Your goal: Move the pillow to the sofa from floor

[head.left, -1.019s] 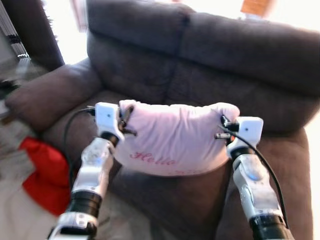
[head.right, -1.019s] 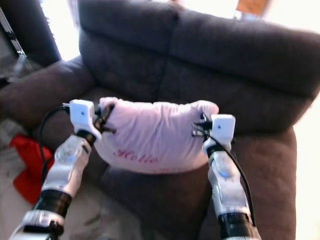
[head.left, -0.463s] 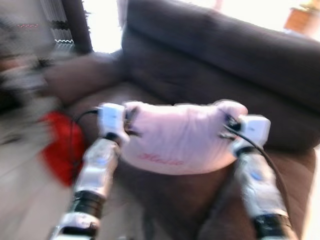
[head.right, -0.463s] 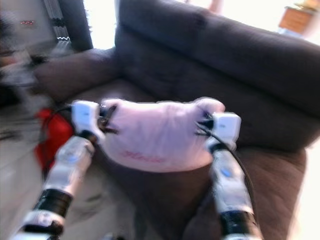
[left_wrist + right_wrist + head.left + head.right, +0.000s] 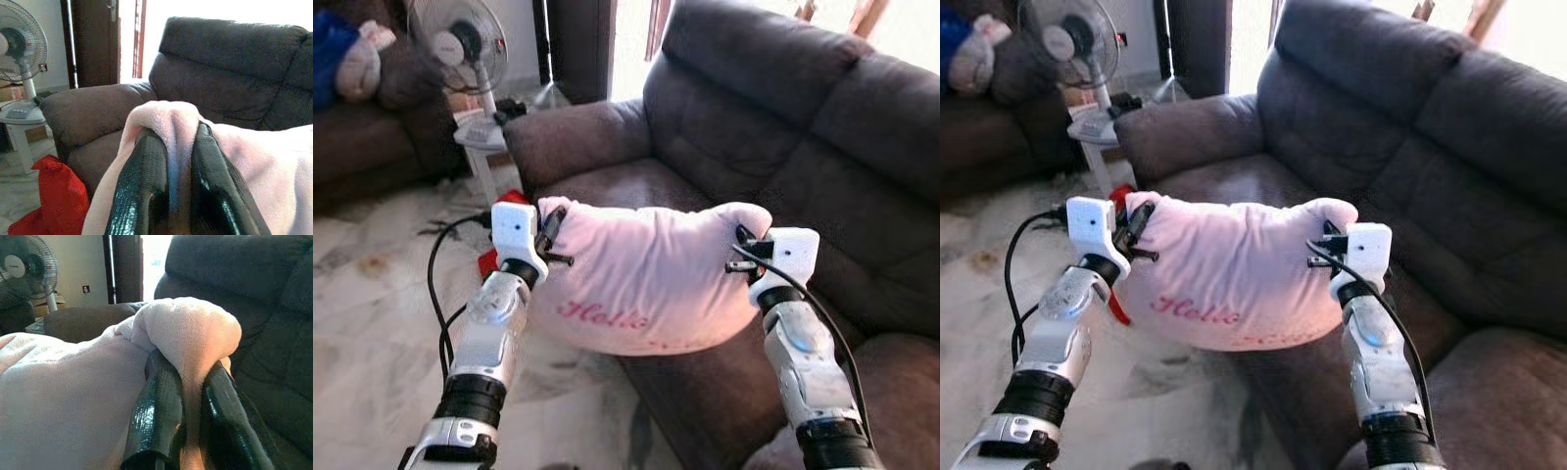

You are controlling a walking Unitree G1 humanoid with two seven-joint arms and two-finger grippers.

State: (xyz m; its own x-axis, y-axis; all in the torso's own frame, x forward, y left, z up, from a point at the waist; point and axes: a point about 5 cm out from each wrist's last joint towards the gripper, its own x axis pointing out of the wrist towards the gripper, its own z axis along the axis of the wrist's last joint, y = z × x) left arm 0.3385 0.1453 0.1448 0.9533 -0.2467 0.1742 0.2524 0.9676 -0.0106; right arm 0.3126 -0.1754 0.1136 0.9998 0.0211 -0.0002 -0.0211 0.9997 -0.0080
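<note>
— How many things are counted, and where is the pillow held?

— One pillow (image 5: 646, 279) is seen, pale pink, soft and plush, with "Hello" stitched on it in red script; it is carried in the air between two grippers, above the front edge of the sofa (image 5: 773, 127) seat and the marble-patterned floor (image 5: 372, 323); one top corner is pinched tight between the two black fingers of the left gripper (image 5: 168, 196); the other corner is bunched and clamped in the right gripper (image 5: 188, 423).

— And what else is counted?

— Two dark sofas, the nearer one grey, cushioned and finely napped, with a rounded armrest; one crumpled red cloth (image 5: 54, 196) is lying on the floor beside that armrest; one round-caged standing fan (image 5: 458, 44) is placed well behind it, near a low white table (image 5: 480, 137).
</note>
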